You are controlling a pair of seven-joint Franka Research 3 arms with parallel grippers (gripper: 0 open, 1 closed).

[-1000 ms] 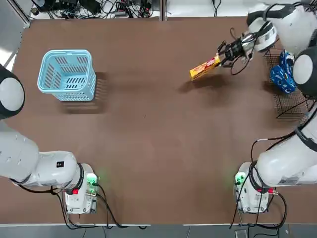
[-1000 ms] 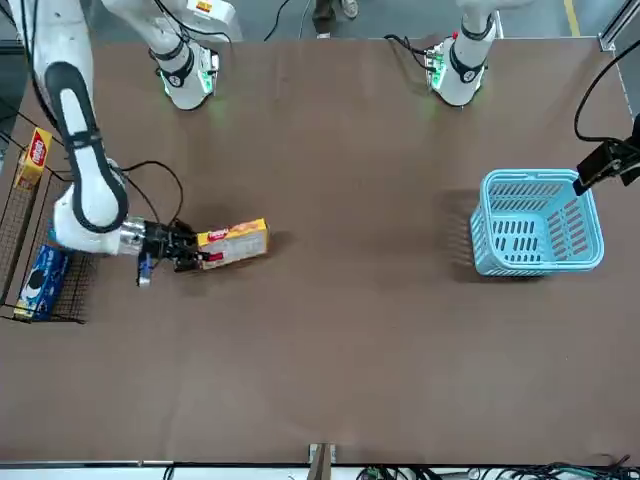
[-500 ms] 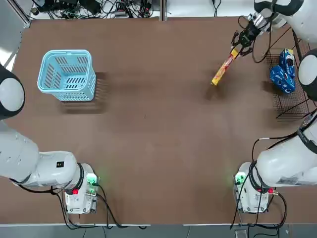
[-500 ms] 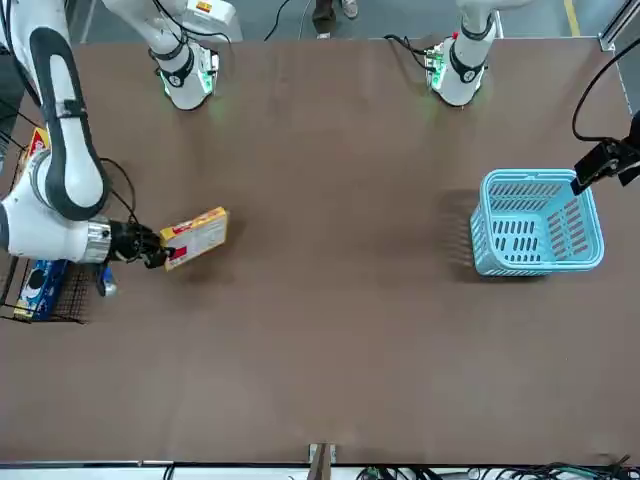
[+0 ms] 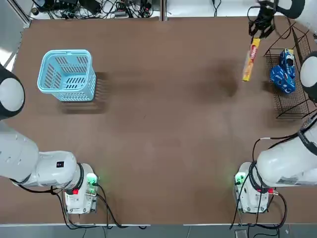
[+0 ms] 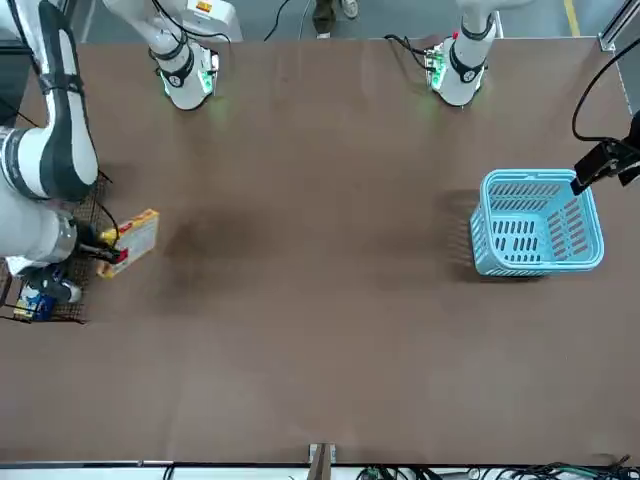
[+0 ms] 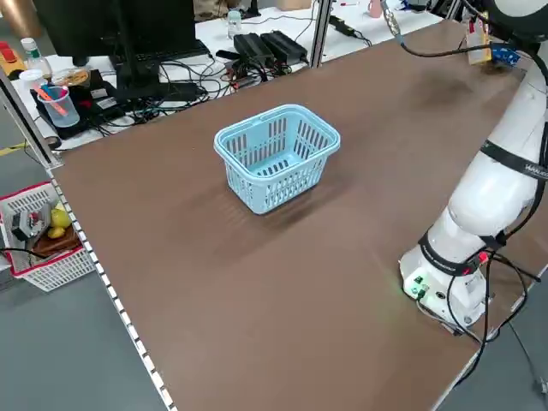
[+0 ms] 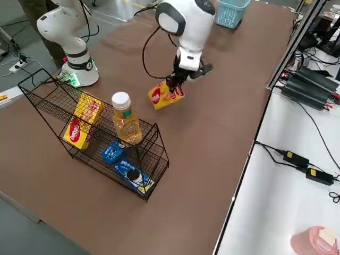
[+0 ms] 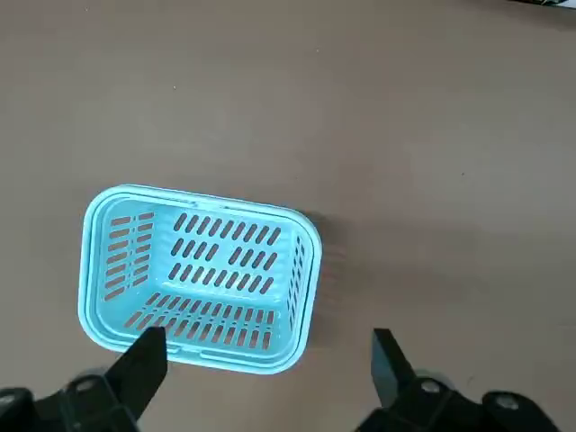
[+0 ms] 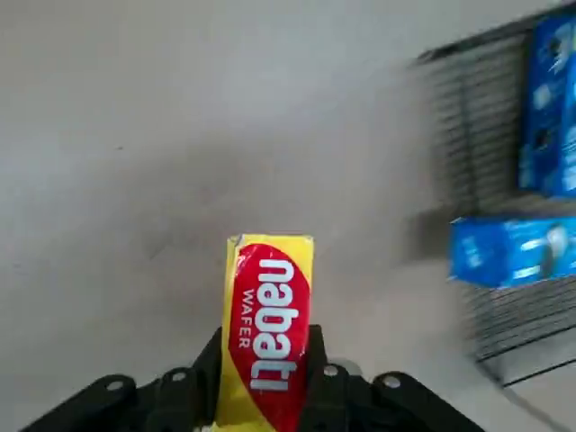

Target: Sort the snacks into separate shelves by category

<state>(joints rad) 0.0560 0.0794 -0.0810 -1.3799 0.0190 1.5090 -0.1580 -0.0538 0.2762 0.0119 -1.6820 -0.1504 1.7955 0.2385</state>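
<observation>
This is a robotics lab. A brown-topped table (image 7: 257,257) is bolted with white arm bases showing green status lights (image 5: 91,179). Around the table run aluminium frame posts (image 7: 321,30), and just beyond its far edge lie tangled black cables (image 5: 94,7) and power bricks (image 8: 305,79). Beside the table stand a monitor (image 7: 120,26) and a cluttered desk with a cup of pens (image 7: 56,103).

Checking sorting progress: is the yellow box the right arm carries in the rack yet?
Out. The yellow box hangs in the right gripper above the table, beside the rack.
</observation>
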